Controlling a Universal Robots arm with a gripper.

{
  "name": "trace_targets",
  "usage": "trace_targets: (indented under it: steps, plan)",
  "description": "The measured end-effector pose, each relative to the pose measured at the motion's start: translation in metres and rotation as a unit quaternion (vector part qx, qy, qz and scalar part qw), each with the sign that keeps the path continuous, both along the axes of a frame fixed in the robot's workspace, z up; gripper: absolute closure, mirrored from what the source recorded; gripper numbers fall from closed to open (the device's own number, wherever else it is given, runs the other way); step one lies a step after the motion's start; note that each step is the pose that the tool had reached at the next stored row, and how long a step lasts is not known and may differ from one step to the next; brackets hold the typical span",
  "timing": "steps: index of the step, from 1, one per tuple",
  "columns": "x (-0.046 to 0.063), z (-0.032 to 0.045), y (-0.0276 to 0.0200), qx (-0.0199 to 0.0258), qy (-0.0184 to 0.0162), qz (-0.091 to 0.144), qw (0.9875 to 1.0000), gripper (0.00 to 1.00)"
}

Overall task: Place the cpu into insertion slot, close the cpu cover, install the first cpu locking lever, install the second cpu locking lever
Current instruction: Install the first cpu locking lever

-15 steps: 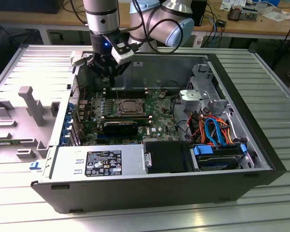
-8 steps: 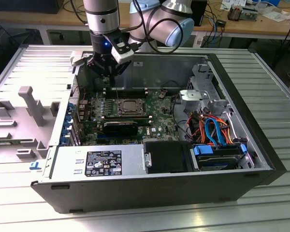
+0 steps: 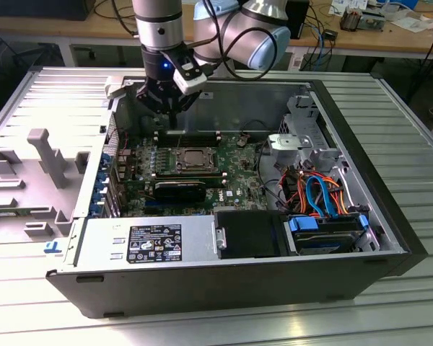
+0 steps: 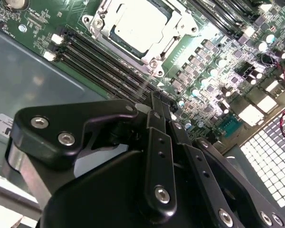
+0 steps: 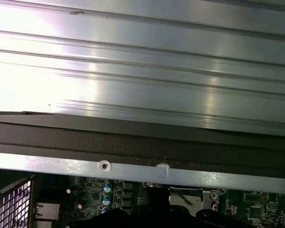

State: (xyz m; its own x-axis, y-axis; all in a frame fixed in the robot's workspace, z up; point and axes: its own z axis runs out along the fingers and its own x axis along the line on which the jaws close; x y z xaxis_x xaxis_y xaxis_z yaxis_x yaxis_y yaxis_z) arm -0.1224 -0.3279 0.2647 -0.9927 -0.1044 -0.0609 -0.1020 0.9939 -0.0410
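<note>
Gripper above the far edge of the motherboard, cpu seated in its socket.

The open computer case (image 3: 390,238) lies on its side on a ribbed metal tabletop (image 3: 411,144), holding the green motherboard (image 3: 234,155), a power supply (image 3: 148,241) along the near wall and a drive with orange and blue cables (image 3: 317,191) at the exterior view's right. The cpu (image 3: 193,156) lies flat in the insertion slot (image 3: 175,171), the cpu cover (image 4: 178,28) framing it. Long black memory slots (image 4: 104,61) run beside the socket, between it and the gripper (image 3: 173,124), whose fingers (image 4: 157,118) are pressed together on nothing, hanging just behind the socket.
</note>
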Motion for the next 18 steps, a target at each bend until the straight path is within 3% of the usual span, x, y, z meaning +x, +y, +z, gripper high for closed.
trace_targets:
  steps: [3,10,18]
  plan:
    - [0.0,-0.002,0.0006,0.0001,0.0,0.002,1.0,0.89]
    - [0.001,-0.0171,0.0026,-0.0002,0.0,0.016,0.9999,0.89]
    - [0.006,-0.0296,0.0026,0.0005,0.0,-0.009,1.0,0.89]
